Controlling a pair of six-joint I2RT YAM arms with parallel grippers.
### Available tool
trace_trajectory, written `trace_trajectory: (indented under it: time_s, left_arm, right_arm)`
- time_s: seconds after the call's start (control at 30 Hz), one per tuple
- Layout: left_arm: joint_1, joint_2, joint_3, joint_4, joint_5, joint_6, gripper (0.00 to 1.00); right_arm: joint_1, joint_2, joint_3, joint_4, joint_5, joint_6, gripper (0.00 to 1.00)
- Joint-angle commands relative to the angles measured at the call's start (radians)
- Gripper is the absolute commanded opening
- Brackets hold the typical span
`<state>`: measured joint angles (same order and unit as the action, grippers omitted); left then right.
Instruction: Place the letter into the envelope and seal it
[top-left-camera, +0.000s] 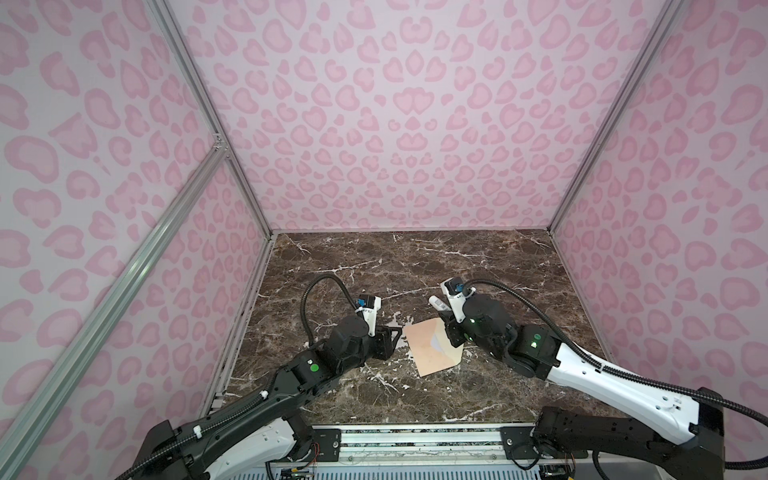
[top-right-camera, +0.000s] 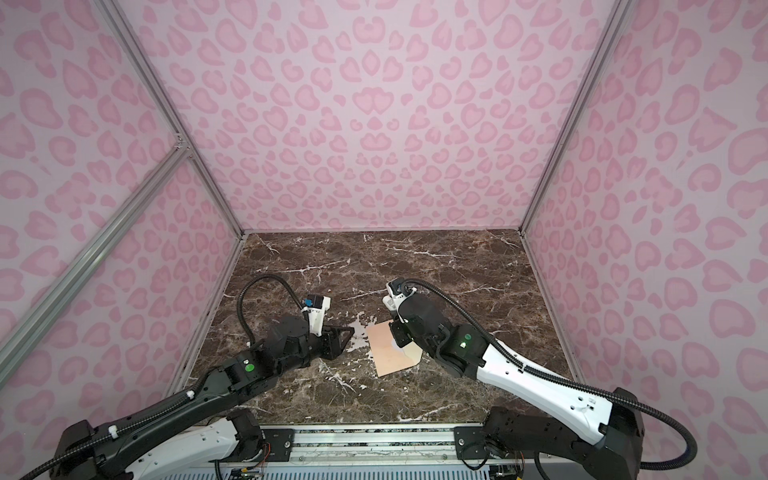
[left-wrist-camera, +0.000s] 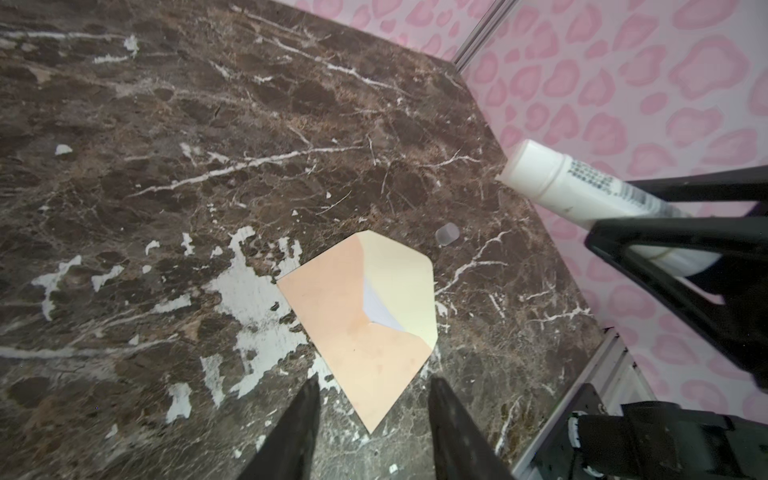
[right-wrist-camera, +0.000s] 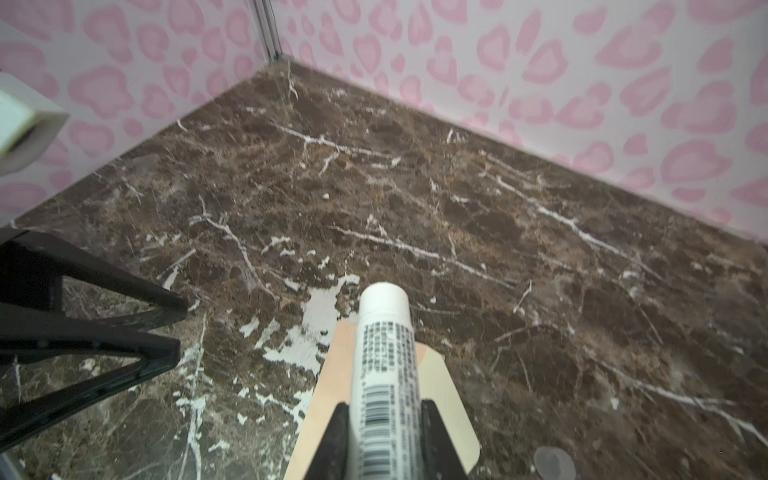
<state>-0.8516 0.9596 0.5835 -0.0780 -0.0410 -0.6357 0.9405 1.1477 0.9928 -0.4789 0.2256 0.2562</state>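
Envelope (left-wrist-camera: 357, 332) paper looks thin, light and bendy, so I would pinch it by an edge. The left claw (left-wrist-camera: 374, 379) is partly open and holds nothing, near one corner of it. The right claw (right-wrist-camera: 385, 407) is squeezed shut on a glue stick (right-wrist-camera: 384, 353) above it. The envelope lies flat and open on the desk (left-wrist-camera: 208, 166), the white letter (left-wrist-camera: 380, 305) peeking out.
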Motion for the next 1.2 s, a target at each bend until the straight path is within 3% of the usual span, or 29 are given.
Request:
trace_trajectory:
  time_s: [0.0,0.27,0.53,1.17]
  left_arm:
    - [0.005,0.066,-0.015,0.068,0.059,0.008,0.34]
    - [0.074,0.289,-0.021,0.241,0.206,-0.014,0.05]
    - [0.139,0.491,0.048,0.328,0.351,-0.038,0.04]
    - [0.231,0.733,0.158,0.331,0.526,0.02,0.04]
  right_arm:
    - [-0.003,0.086,0.079,-0.243,-0.038,0.135,0.06]
    - [-0.042,0.353,0.329,-0.521,-0.158,0.227,0.07]
    - [-0.061,0.499,0.431,-0.596,-0.241,0.239,0.06]
    - [-0.074,0.709,0.567,-0.691,-0.36,0.218,0.04]
